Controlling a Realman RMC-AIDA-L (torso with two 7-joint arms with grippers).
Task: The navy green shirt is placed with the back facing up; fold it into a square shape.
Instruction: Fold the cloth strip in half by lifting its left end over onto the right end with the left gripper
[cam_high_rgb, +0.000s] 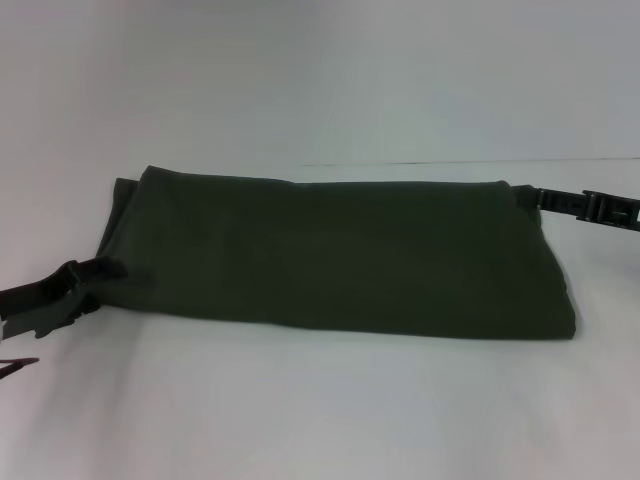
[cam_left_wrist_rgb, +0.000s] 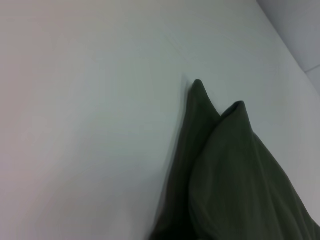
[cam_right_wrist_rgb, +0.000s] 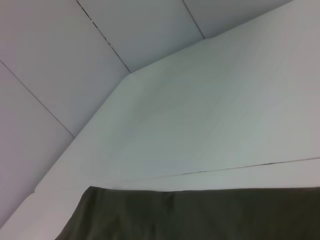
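A pale worktop (cam_high_rgb: 320, 420) carries the navy green shirt (cam_high_rgb: 330, 260), folded into a long band across the centre. The left tool (cam_high_rgb: 88, 285) appears pinched on its nine o'clock edge; the right tool (cam_high_rgb: 560, 200) sits at the two o'clock corner — its grip cannot be told. Uneven lifting could skew the layers — the front lettering is hidden.
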